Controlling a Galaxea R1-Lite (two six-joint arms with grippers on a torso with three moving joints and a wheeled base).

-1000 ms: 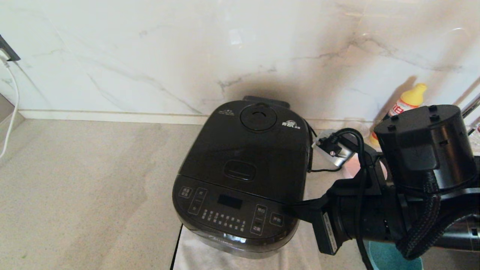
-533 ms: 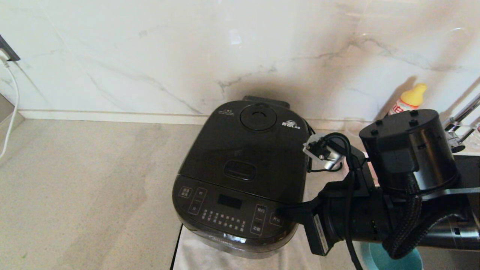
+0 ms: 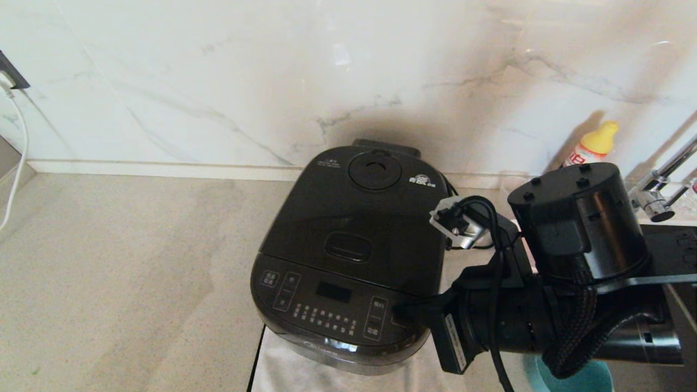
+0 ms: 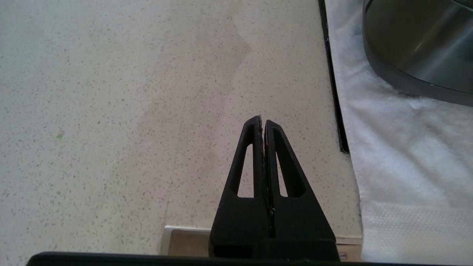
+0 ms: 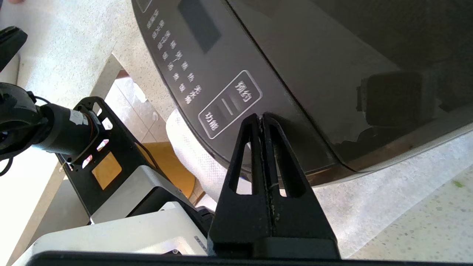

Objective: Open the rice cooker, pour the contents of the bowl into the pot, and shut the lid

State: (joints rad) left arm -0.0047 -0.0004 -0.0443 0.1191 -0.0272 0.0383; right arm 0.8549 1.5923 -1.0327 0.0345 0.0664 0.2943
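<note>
Leftward since earlier, the right gripper (image 5: 262, 118), fingers pinched together and empty, nears the cooker (image 3: 354, 250) panel; press the latch (image 3: 348, 247) squarely.

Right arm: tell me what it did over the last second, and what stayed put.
The right gripper has slid leftward to the rice cooker, its shut fingers now over the front control panel's right end. It has taken hold of nothing. The lid stays closed, the cooker has not shifted, and the left gripper is parked, shut, over the counter.
</note>
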